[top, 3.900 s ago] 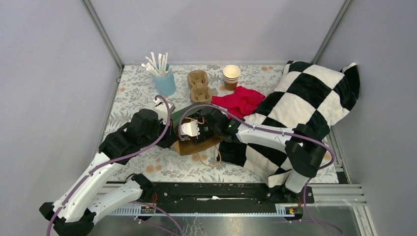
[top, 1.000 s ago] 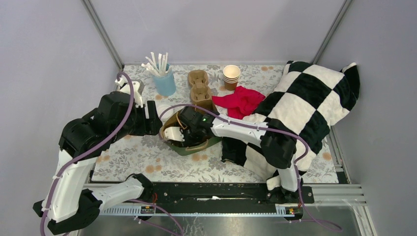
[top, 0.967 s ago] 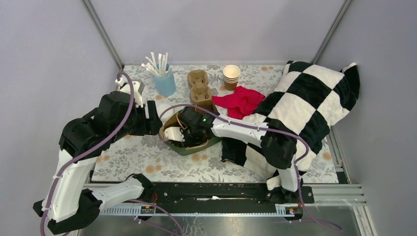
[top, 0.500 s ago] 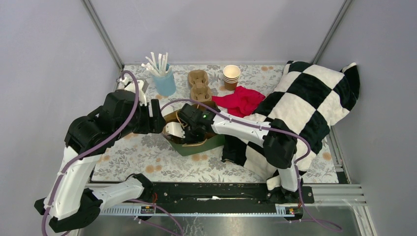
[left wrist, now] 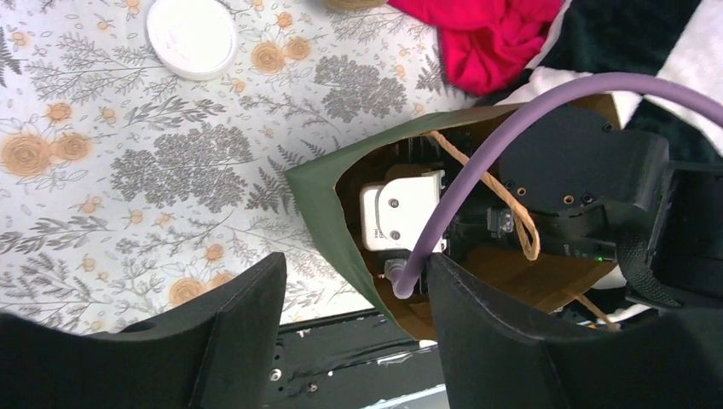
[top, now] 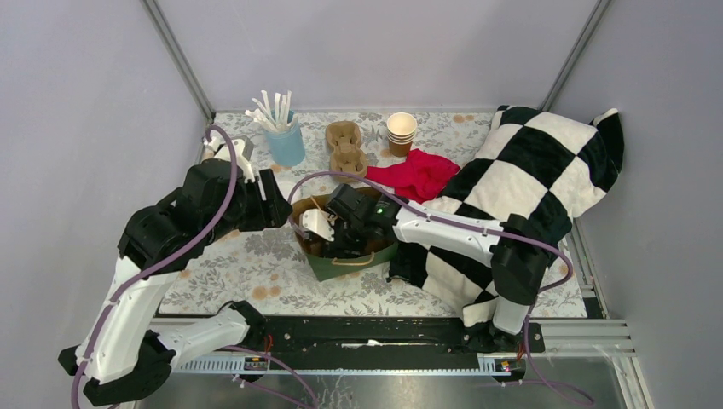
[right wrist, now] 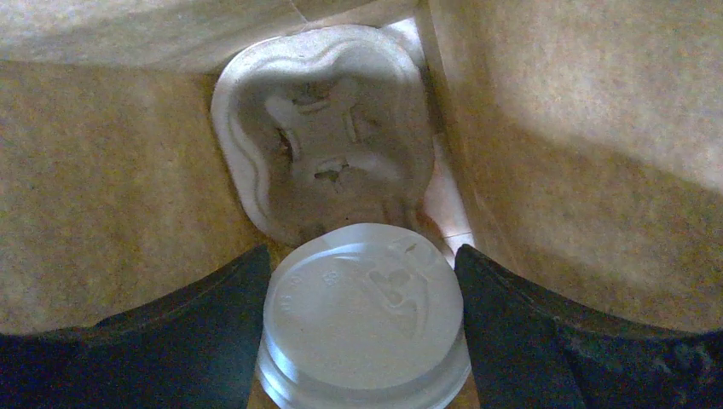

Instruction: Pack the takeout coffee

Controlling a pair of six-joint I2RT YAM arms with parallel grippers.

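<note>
Inside the paper bag, the right gripper clamps the takeout coffee by its sides, white lid facing the camera. A pulp carrier lies deeper in. Best move: ease the cup straight into the carrier's well, upright, and let go only once seated. The left gripper hangs spread and empty beside the bag mouth.

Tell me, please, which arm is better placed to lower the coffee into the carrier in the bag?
Right. The right fingers grip the lidded coffee inside the bag, just short of the moulded carrier; the left fingers are open and empty outside the bag's rim.
</note>
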